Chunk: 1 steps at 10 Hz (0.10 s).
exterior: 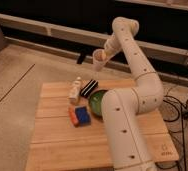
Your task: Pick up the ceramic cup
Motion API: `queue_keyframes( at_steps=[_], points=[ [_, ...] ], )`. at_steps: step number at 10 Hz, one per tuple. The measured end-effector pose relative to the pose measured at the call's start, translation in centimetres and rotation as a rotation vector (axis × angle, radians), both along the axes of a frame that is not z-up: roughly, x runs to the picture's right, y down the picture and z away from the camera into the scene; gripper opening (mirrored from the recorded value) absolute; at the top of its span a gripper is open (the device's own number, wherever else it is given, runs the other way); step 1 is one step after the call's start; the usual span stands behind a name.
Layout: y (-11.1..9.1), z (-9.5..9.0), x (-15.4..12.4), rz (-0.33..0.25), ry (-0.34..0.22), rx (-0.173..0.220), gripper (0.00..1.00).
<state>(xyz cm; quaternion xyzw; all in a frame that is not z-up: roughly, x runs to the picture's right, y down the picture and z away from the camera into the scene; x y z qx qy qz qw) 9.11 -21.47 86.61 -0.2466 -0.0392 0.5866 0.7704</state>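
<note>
Pale ceramic cup [98,58] hangs in the air above the far edge of the wooden tabletop [52,140], well clear of everything on it. The gripper [103,56] sits at the cup's right side, its fingers closed on the cup. On the tabletop below, a small white bottle [75,90] stands left of a black ribbed object [89,87]; a green bowl [96,101] lies just beside the white arm [137,80], with a blue and orange sponge [80,116] on its near left.
</note>
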Motion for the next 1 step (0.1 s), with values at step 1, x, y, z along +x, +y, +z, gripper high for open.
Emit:
queue_keyframes(
  at_steps=[1],
  points=[
    [-0.56,-0.57,0.11,0.002,-0.004,0.013,0.0]
  ],
)
